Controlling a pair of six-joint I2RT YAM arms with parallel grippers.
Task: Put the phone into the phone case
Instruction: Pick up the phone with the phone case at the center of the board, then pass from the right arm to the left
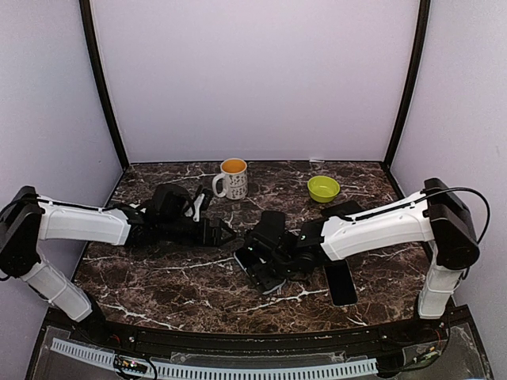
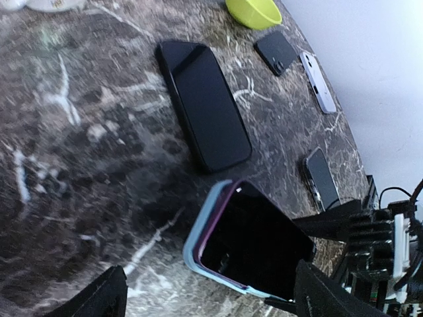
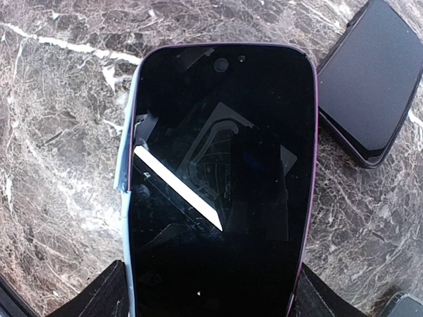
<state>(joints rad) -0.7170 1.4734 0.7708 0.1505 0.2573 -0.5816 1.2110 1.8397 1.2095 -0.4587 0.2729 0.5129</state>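
The phone, black glass with a purple rim, lies partly seated in the light blue phone case. The case's edge shows along the phone's left side, and one corner sticks out from under it. My right gripper has a finger against each long side of the phone and is shut on it, low over the table. My left gripper hovers open just left of the phone's free end, touching nothing.
A spare black phone lies beside the case. Other phones lie farther right, one near the front edge. A mug and a green bowl stand at the back of the marble table.
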